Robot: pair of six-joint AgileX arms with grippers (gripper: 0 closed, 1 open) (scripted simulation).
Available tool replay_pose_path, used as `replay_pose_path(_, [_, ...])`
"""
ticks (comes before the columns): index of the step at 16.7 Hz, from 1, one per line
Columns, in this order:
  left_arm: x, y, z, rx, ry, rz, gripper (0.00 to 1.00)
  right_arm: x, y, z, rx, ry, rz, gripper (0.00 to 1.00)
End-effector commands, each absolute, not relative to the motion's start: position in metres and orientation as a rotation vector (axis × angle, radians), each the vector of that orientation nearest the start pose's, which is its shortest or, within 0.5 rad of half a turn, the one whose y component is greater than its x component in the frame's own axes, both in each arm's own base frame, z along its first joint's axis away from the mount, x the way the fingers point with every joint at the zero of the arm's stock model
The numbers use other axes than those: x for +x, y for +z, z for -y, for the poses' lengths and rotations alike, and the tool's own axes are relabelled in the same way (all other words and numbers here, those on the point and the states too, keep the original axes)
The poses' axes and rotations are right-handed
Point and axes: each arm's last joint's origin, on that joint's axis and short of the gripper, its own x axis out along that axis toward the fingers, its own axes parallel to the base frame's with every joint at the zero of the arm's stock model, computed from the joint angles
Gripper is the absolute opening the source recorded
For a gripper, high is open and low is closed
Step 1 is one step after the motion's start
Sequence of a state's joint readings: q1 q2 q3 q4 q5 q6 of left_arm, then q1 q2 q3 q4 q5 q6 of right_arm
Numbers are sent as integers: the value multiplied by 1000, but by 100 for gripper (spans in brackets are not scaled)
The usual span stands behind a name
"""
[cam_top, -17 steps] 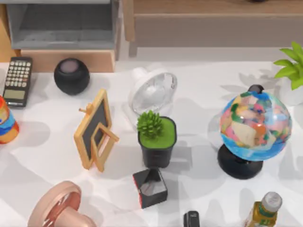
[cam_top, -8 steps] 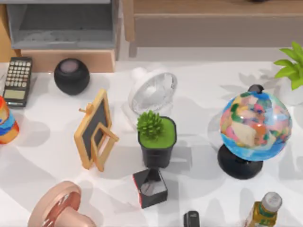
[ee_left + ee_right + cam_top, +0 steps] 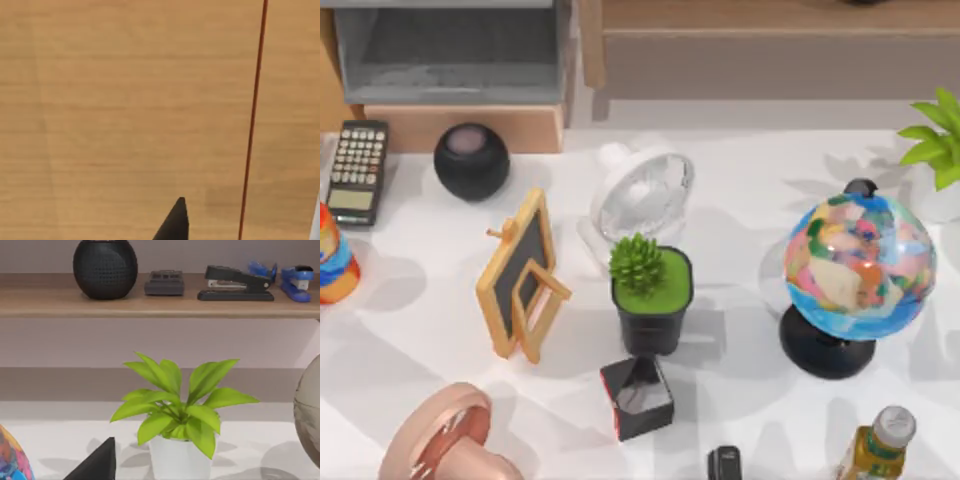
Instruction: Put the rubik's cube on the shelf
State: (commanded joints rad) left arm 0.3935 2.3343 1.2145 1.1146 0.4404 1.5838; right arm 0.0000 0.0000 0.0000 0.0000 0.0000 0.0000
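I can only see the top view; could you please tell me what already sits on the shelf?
Observer: In the right wrist view, the shelf carries a round black speaker, a small dark device, a black stapler and a blue stapler.
Operator: Thank you. Is any board bare?
Observer: Yes, beyond the speaker, on the side away from the staplers.
Operator: And what does the left wrist view face?
Observer: Plain light wood crossed by a thin red line.

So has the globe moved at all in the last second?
No. The globe sits at the same spot beside the black plant pot on the white table.
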Motion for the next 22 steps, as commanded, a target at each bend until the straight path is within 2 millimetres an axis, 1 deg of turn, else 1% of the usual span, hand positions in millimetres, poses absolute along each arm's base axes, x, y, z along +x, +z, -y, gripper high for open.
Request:
replay_pose_path(5, [433, 95, -171, 1571, -16, 16, 2, 106, 160, 1, 0, 0, 0, 100])
replay_pose_path(6, [433, 95, -171, 1571, -16, 16, 0, 106, 160, 1, 0, 0, 0, 100])
replay_pose_path(13, [433, 95, -171, 1571, -16, 16, 0, 106, 160, 1, 0, 0, 0, 100])
replay_pose_path(14, [432, 90, -172, 1558, -27, -1, 0, 106, 160, 1, 0, 0, 0, 100])
replay_pose_path(16, [428, 91, -173, 1560, -22, 1, 0, 106, 160, 1, 0, 0, 0, 100])
replay_pose_path(18, [415, 91, -174, 1559, -24, 1, 0, 106, 160, 1, 0, 0, 0, 100])
replay_pose_path(22, [379, 88, -173, 1555, -33, -6, 0, 106, 160, 1, 0, 0, 0, 100])
